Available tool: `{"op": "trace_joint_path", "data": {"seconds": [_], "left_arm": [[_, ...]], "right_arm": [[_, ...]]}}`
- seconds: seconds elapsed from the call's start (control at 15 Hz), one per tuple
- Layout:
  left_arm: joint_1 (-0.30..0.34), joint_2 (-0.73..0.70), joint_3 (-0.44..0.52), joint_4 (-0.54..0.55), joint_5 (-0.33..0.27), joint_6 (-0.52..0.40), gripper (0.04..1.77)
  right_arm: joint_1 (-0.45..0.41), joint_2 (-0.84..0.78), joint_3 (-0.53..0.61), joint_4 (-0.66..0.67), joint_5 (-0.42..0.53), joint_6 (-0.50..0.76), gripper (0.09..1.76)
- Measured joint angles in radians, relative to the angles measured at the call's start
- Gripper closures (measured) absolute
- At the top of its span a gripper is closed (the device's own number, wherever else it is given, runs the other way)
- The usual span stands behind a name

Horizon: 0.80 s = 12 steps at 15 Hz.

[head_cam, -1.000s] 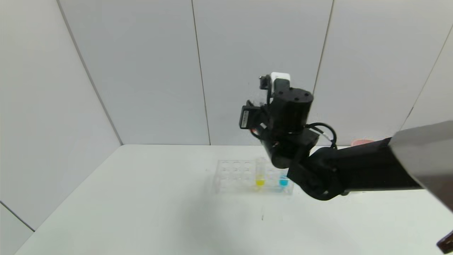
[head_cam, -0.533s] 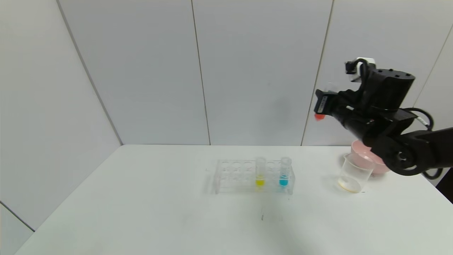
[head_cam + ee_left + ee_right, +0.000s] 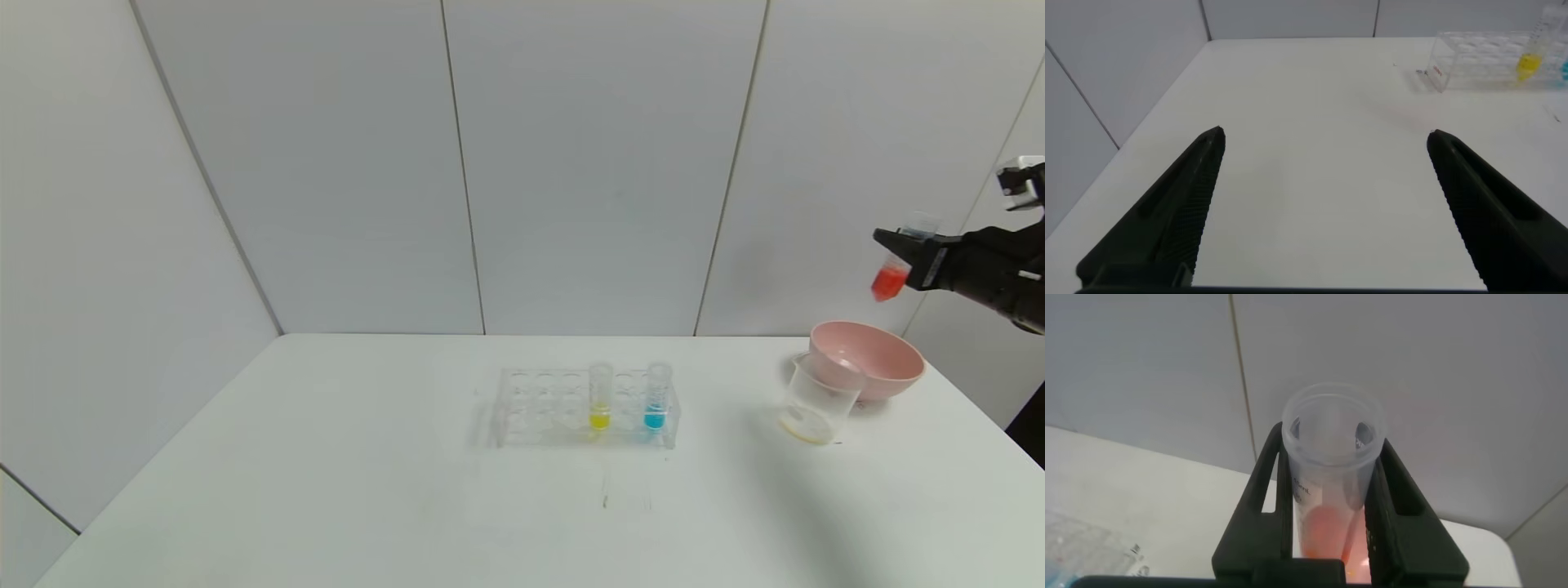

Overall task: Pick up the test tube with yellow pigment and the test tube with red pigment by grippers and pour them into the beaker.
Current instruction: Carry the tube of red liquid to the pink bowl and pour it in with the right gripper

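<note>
Desk: a plain white desk (image 3: 367, 490) with a matte top, set into a corner of the room.
Walls: pale grey panels (image 3: 588, 163) with thin dark seams rise behind the desk and along its left side.
Rack: a clear plastic rack (image 3: 543, 406) stands near the middle of the desk, its long side facing the robot.
Yellow tube: the test tube with yellow pigment (image 3: 600, 398) stands upright in the rack, yellow liquid at its tip.
Blue tube: a tube with blue liquid (image 3: 656, 397) stands upright in the same rack, just to the right of the yellow one.
Beaker: the beaker (image 3: 818, 399) stands on the desk well to the right of the rack, with a thin yellowish film at its bottom.
Bowl: a pink bowl (image 3: 867, 359) sits just behind the beaker; their outlines overlap in the head view.
Right pincer: the right pincer (image 3: 906, 243) is raised at the far right, above the bowl and beaker, pinching the test tube with red pigment (image 3: 898, 261).
Red tube: held in the air between the jaws and slightly tilted, open mouth up and red liquid at the low tip, well clear of the beaker.
Left pincer: the left pincer (image 3: 1323, 204) is held raised, facing the bare left part of the desk, jaws spread wide with nothing between them.
Writing: small dark print shows on the red tube's side in the right wrist view, too small to read.
</note>
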<state>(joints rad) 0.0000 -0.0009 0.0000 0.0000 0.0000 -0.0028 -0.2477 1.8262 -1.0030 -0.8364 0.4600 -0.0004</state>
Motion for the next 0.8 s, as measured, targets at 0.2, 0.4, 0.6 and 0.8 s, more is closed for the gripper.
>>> {"op": "trace_joint_path", "data": {"seconds": [0.2, 0.4, 0.6, 0.8], "left_arm": [[0.0, 0.0, 0.0, 0.0, 0.0, 0.0, 0.05], [0.0, 0.0, 0.0, 0.0, 0.0, 0.0, 0.05], [0.0, 0.0, 0.0, 0.0, 0.0, 0.0, 0.05], [0.0, 0.0, 0.0, 0.0, 0.0, 0.0, 0.05]], "right_arm": [[-0.107, 0.024, -0.032, -0.016, 0.109, -0.154, 1.29], [-0.132, 0.065, -0.03, -0.177, 0.122, -0.286, 1.29], [-0.126, 0.118, -0.006, -0.357, 0.197, -0.363, 1.29], [-0.121, 0.161, 0.018, -0.395, 0.238, -0.438, 1.29]]}}
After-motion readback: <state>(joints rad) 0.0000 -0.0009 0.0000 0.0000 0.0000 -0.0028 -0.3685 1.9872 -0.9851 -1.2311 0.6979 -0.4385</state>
